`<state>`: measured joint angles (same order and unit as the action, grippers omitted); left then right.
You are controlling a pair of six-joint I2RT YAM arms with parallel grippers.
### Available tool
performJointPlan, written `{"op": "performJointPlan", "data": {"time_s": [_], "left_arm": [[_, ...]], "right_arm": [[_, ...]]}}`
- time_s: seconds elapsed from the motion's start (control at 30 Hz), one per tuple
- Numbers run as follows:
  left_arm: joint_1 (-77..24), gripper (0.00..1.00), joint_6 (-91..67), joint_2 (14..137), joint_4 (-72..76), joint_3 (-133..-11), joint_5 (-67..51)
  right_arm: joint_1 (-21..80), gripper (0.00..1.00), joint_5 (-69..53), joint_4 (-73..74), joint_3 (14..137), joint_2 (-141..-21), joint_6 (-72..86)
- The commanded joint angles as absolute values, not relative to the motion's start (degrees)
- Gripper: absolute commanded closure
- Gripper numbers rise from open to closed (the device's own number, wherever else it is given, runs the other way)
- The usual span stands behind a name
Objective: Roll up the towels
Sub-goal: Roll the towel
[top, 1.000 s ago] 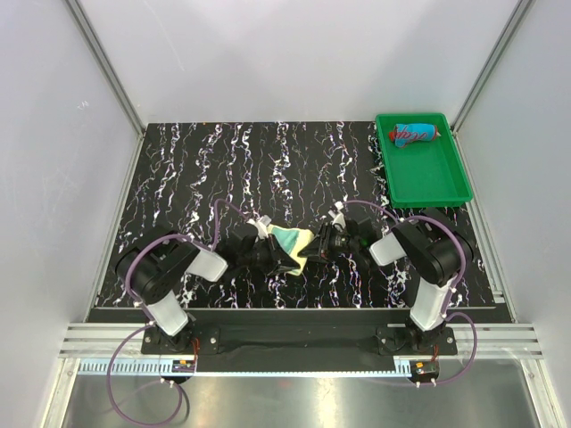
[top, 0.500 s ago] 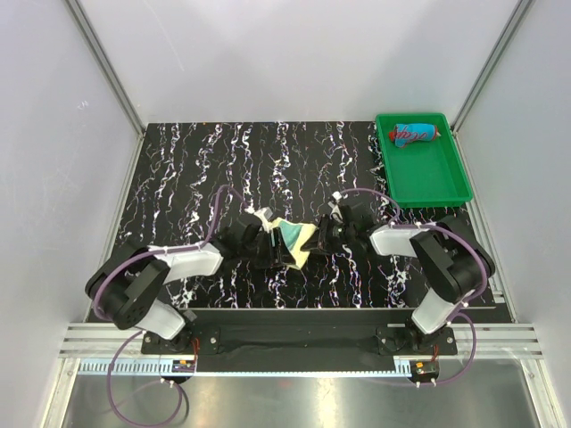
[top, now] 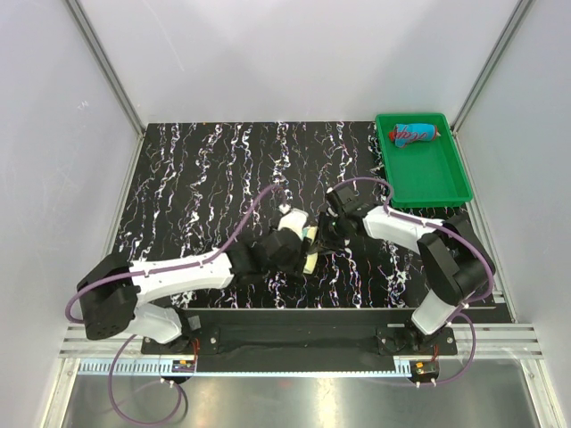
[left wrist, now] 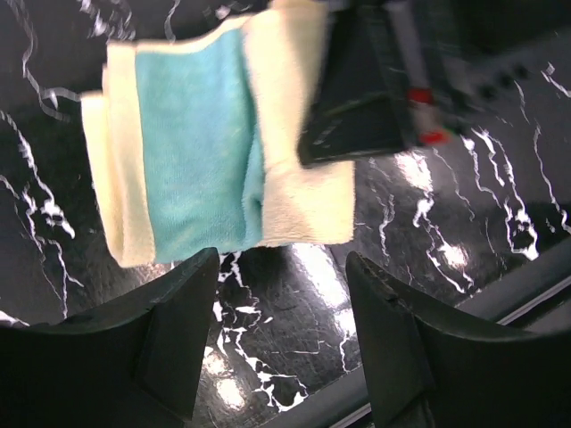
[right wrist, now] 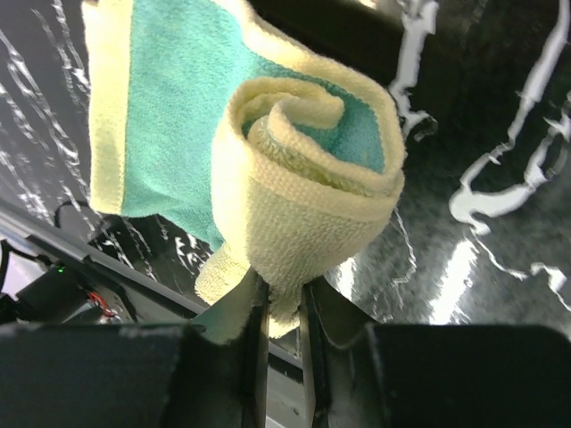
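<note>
My right claw (right wrist: 278, 301) is clenched on the partly rolled yellow towel (right wrist: 308, 160) at mid-frame. My left claw (left wrist: 281, 272) hangs released above the desk (left wrist: 464, 241), just below that towel.

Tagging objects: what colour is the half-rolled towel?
Pale yellow towel with teal patches; best in right wrist view.

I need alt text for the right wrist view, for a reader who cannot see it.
The right claw pinches the bottom edge of a half-rolled yellow towel with a teal patch, its spiral end facing the camera. A loose flap spreads toward the upper left, above a black marbled table.
</note>
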<state>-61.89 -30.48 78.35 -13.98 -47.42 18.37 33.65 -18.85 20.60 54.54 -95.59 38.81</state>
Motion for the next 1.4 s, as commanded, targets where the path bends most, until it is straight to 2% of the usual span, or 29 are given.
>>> {"op": "performJointPlan", "data": {"time_s": [0.0, 0.37, 0.6, 0.93, 1.03, 1.17, 1.2, 1.3, 1.37], "left_arm": [[-66.61, 0.35, -23.30, 78.13, -11.96, -49.66, 29.17], [-74.79, 0.30, -18.64, 89.46, -4.75, -54.14, 34.54], [-75.06, 0.30, -18.99, 96.15, -5.45, -57.74, 36.12], [-76.03, 0.36, -23.55, 102.30, -9.32, -59.24, 40.16], [-76.03, 0.46, -24.70, 102.74, -10.46, -59.15, 41.13], [-76.03, 0.65, -25.05, 104.23, -11.69, -60.29, 42.62], [-76.03, 0.73, -25.14, 104.50, -12.12, -60.55, 42.71], [-76.03, 0.83, -25.22, 105.03, -12.22, -60.73, 42.63], [-76.03, 0.86, -25.31, 104.51, -12.04, -60.38, 42.37]], "right_arm": [[34.28, 0.86, -16.26, 28.20, 57.83, -95.80, 37.27], [34.45, 0.85, -16.52, 32.69, 61.96, -95.80, 37.18], [34.54, 0.85, -16.79, 33.84, 62.14, -95.01, 37.09], [34.54, 0.84, -19.86, 33.14, 62.31, -95.54, 37.44], [34.54, 0.84, -20.82, 33.13, 62.67, -95.54, 37.53], [34.54, 0.84, -22.06, 33.05, 63.10, -95.54, 37.53], [34.54, 0.84, -22.23, 33.13, 63.19, -95.62, 37.53], [34.45, 0.84, -22.94, 32.87, 63.11, -95.45, 37.71], [34.54, 0.84, -23.55, 32.87, 63.11, -95.19, 37.88]]}}
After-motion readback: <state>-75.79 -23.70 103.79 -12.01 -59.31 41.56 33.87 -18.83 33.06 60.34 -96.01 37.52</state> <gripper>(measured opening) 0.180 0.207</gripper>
